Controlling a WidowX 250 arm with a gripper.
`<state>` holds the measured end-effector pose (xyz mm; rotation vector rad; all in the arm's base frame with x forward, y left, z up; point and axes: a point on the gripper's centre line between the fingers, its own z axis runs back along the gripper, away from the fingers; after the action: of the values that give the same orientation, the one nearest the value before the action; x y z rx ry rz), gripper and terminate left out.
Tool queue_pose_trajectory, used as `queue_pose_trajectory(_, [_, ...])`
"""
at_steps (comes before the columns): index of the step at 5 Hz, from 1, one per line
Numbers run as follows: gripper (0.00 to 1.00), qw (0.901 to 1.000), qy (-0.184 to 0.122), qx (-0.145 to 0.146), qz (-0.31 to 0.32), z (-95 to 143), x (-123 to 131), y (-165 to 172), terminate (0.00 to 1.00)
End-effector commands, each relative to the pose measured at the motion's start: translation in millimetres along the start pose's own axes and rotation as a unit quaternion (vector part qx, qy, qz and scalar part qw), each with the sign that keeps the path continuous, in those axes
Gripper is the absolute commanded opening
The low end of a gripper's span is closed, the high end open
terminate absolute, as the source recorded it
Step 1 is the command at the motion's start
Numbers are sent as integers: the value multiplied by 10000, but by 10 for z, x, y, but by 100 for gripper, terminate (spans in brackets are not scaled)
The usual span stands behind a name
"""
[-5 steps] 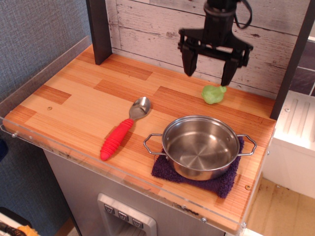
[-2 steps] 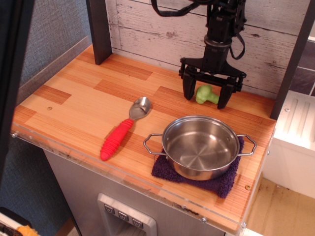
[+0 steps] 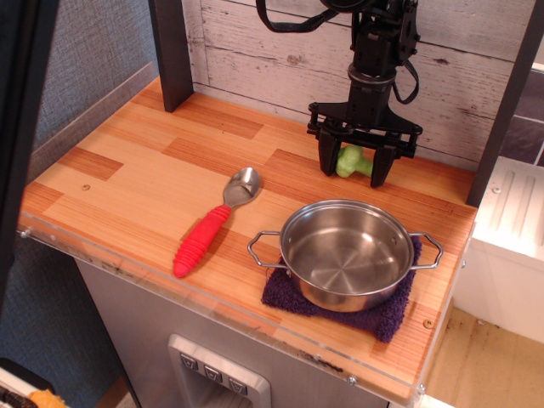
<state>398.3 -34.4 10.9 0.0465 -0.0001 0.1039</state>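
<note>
My black gripper (image 3: 354, 172) hangs straight down at the back of the wooden counter, fingertips close to the surface. Its two fingers (image 3: 327, 157) stand apart, one on each side of a small green toy vegetable (image 3: 350, 161) that lies between them. I cannot tell whether the fingers touch it. In front of the gripper sits a steel pot (image 3: 346, 252) with two handles, resting on a purple cloth (image 3: 387, 316).
A spoon with a red ribbed handle (image 3: 209, 227) lies to the left of the pot. A white plank wall (image 3: 263, 51) rises right behind the gripper. Dark posts (image 3: 172, 53) stand at the back left and right. A clear plastic rim (image 3: 127, 270) edges the counter front.
The gripper has come down from above the counter and now straddles the green toy. The fingers have drawn slightly closer together. The toy has shifted a little to the left.
</note>
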Motion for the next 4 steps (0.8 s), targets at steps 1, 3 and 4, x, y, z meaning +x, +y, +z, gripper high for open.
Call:
queue_pose_trajectory(1, [0,9954,-814,9,502,724,-153,621,0])
queue_pose_trajectory(3, [0,9889,-153,603,1351,381,-336,1567,0])
queue_pose_trajectory(4, [0,9839,51,453,1729,171,-497,1987,0])
